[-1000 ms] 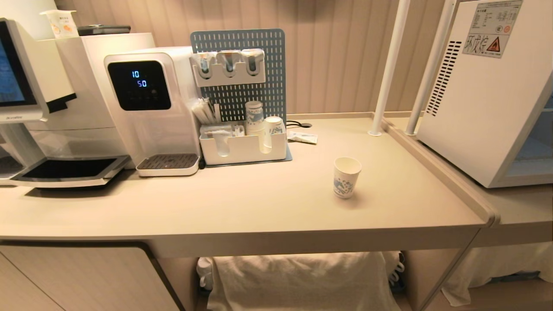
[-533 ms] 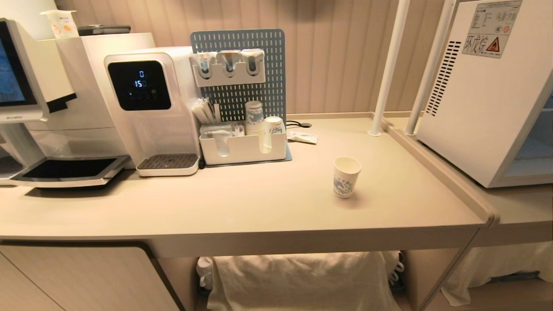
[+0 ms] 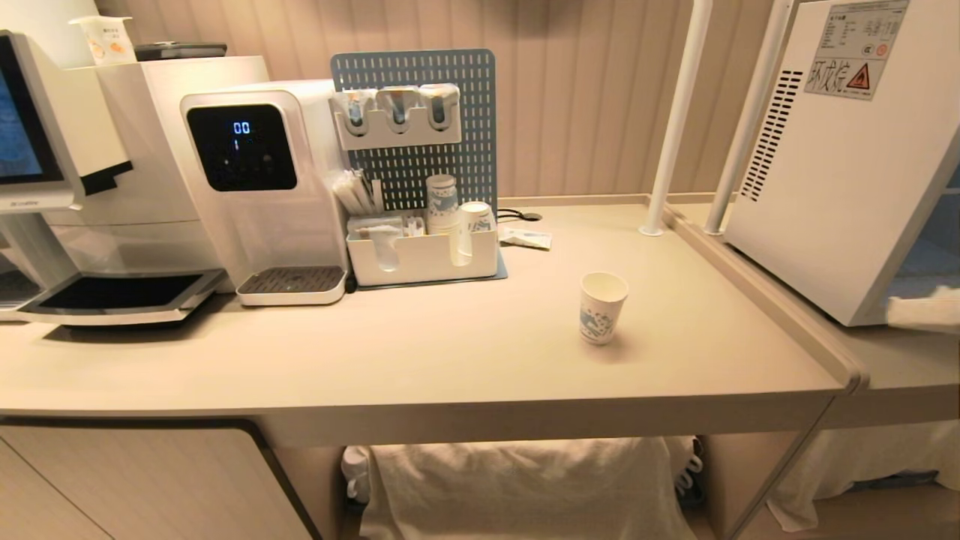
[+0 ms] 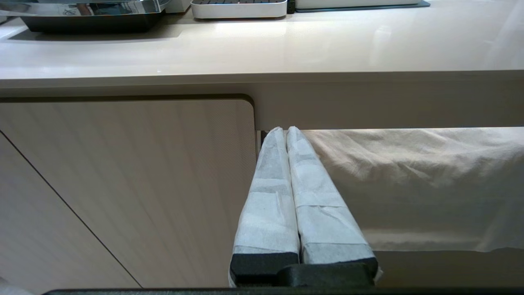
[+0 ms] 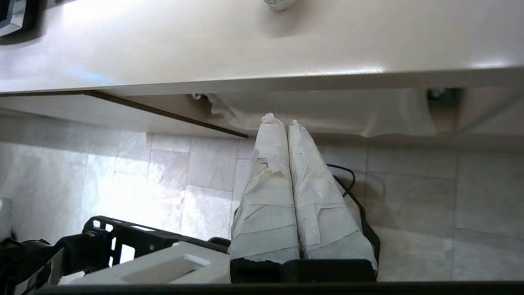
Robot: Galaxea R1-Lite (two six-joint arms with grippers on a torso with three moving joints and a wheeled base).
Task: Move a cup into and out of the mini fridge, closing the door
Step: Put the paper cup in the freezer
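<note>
Counter (image 3: 420,360) runs pale beige across my head view, with a white water dispenser (image 3: 262,187) far left and a white caddy of stacked cups (image 3: 424,255) beside it. My left gripper (image 4: 285,131) sits below the counter edge, paper-wrapped fingers pressed together — holding nothing. Right of centre, the small white paper cup with blue print (image 3: 601,307) stands upright on the counter, alone. My right gripper (image 5: 278,120) hangs low before the counter, fingers together, empty. Far right, the white mini fridge (image 3: 832,165) stands well apart from the cup.
</note>
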